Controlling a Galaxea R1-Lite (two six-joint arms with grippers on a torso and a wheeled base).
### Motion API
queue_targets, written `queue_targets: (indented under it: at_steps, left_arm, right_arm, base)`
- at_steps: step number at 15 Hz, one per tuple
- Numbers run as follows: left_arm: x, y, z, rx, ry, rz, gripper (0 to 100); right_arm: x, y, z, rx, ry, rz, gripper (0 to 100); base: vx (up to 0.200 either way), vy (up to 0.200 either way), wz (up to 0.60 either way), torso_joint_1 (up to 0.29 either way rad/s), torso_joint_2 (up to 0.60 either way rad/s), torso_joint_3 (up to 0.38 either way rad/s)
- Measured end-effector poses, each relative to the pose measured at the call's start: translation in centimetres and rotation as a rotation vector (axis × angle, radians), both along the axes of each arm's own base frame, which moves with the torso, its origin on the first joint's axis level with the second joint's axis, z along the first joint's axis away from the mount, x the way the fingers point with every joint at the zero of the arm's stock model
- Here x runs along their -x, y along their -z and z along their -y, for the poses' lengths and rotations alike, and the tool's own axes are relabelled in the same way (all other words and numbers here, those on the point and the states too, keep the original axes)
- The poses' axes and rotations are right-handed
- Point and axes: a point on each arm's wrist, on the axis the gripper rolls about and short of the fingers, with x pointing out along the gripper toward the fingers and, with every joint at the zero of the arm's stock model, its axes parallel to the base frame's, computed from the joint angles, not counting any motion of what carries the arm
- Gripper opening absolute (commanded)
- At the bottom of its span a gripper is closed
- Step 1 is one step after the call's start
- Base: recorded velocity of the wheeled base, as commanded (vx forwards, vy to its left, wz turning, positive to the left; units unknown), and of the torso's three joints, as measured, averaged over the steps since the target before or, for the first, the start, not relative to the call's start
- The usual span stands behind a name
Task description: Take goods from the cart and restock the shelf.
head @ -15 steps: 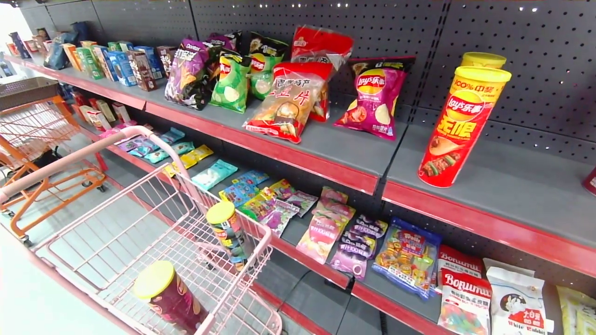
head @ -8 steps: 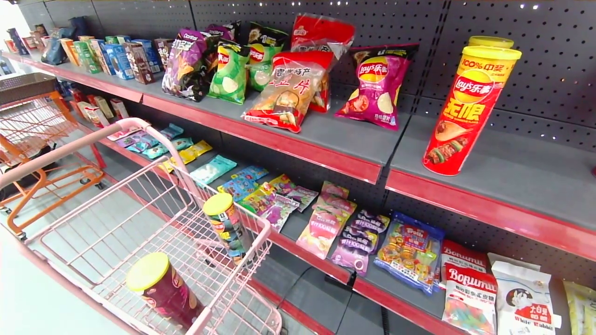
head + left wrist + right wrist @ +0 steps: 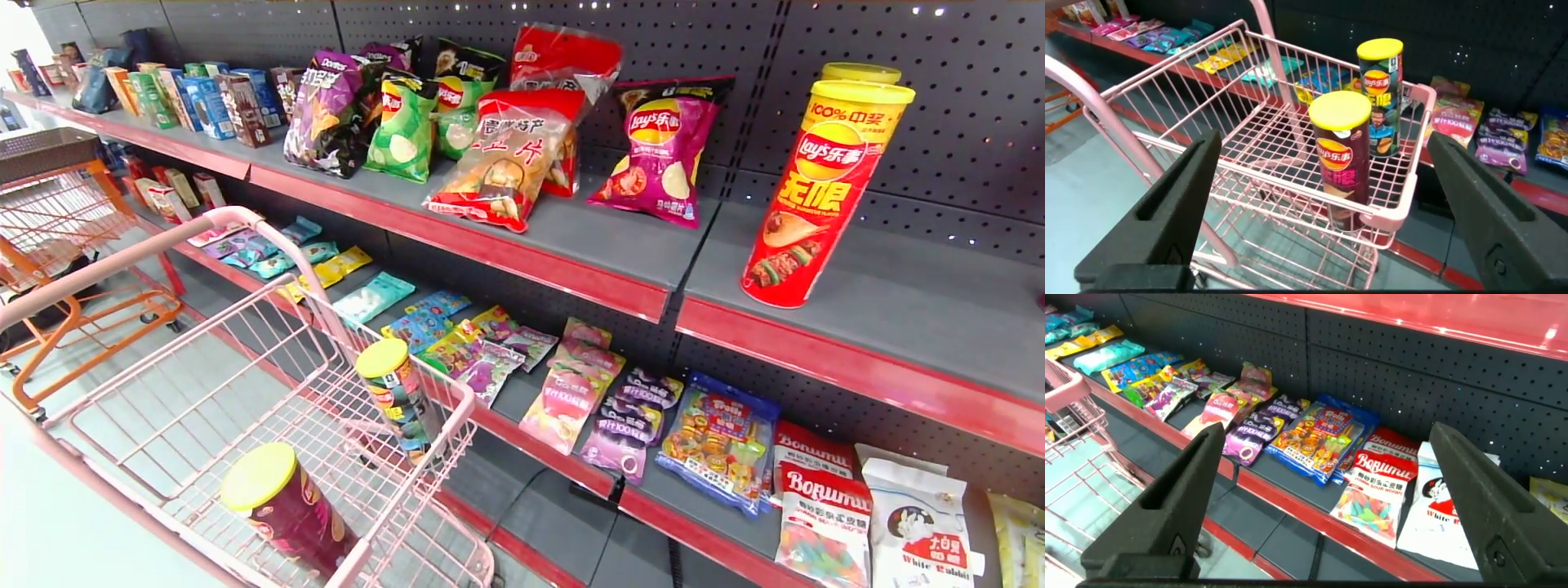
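Pickup step, nothing grasped yet. Left gripper (image 3: 1324,147) spread wide, empty, poised facing pink cart (image 3: 122,265), lined up on maroon can (image 3: 286,506). Maroon can upright, yellow lid, at cart's near corner on side away from shelf. Second can (image 3: 400,400) upright at cart's far corner. Right gripper (image 3: 1327,433) spread wide, empty, facing candy bags (image 3: 1249,433) on lower shelf. Upper shelf (image 3: 898,318) has bare space beside red can (image 3: 808,196). Next move likely: move left gripper around maroon can, close below lid, lift clear of wire rim.

2 chip cans (image 3: 282,506) in 1 pink cart (image 3: 122,263), 2 red cans (image 3: 816,188) on the shelf (image 3: 898,302), 1 orange cart (image 3: 57,216)
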Motion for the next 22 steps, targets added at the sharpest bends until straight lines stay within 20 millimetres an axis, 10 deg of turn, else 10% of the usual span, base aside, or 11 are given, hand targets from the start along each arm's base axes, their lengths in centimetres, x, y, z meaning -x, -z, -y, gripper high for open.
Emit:
queue_targets:
  at_steps: [22]
  left_arm:
    - [0.00, -0.01, 0.01, -0.001, 0.002, 0.000, 100]
  right_arm:
    - [0.00, 0.01, 0.00, 0.001, -0.002, -0.001, 100]
  base:
    - [0.000, 0.000, 0.08, 0.000, 0.00, 0.001]
